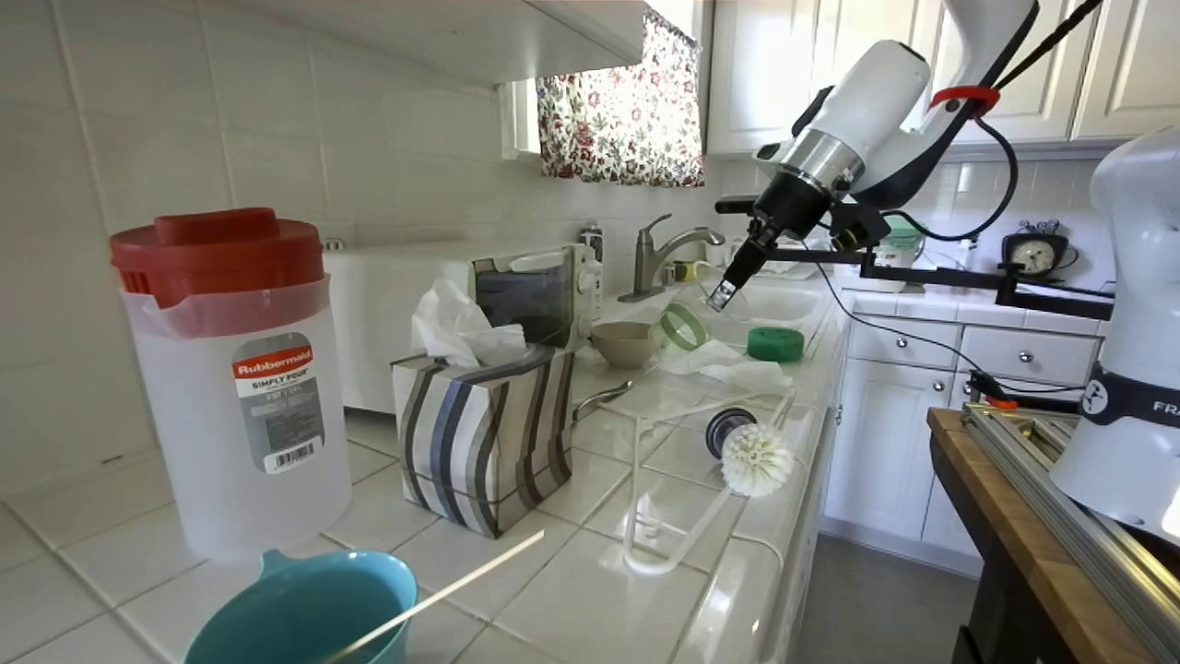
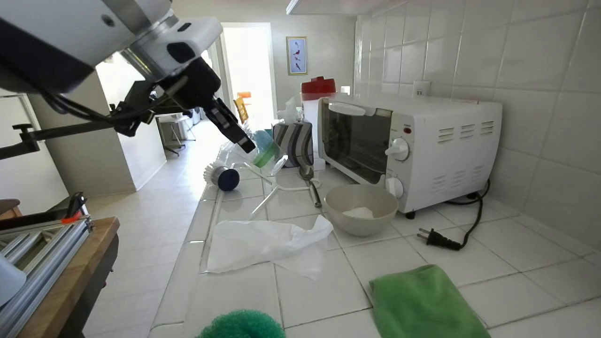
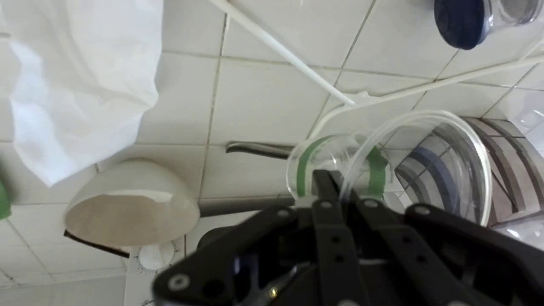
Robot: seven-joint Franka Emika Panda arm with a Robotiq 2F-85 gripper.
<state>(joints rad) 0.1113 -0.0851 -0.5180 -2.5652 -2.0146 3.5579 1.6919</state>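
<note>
While the tiled counter (image 2: 324, 300) spreads underneath, a white toaster oven (image 2: 446, 150) stands on it, with the striped tissue box (image 1: 489, 443) just beside. The gripper (image 2: 247, 145) is pinched together on the side of a clear cup (image 3: 378, 170) (tilted, banded in green), which appears to hang above the counter. A beige bowl (image 2: 357, 227) sits near the oven's front, and the scrub brush (image 2: 221, 176) lies near the counter's edge.

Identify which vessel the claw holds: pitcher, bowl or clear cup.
The green-banded clear cup: the claw pinches its rim above the counter, whereas the beige bowl and red-lidded pitcher stand on it.
</note>
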